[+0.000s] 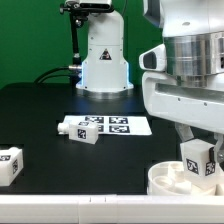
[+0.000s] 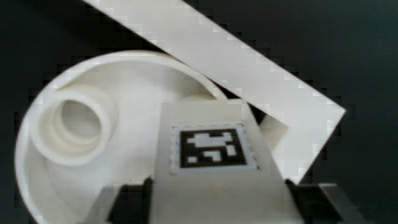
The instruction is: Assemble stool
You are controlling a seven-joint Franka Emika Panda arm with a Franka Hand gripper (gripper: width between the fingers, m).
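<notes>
My gripper (image 1: 200, 150) is shut on a white stool leg (image 1: 199, 158) with a black-and-white tag and holds it standing in a socket of the round white seat (image 1: 172, 180) at the exterior view's lower right. In the wrist view the leg (image 2: 217, 150) sits between my fingers (image 2: 125, 203), in the seat (image 2: 107, 100) and beside another round socket (image 2: 75, 118) in it. A second leg (image 1: 80, 130) lies on the black table beside the marker board (image 1: 118, 126). A third leg (image 1: 9, 164) lies at the exterior view's left edge.
A white robot base (image 1: 104, 60) stands at the back of the table before a green wall. A white strip (image 1: 60, 209) runs along the table's front edge; it also shows in the wrist view (image 2: 249, 70) as a diagonal white bar.
</notes>
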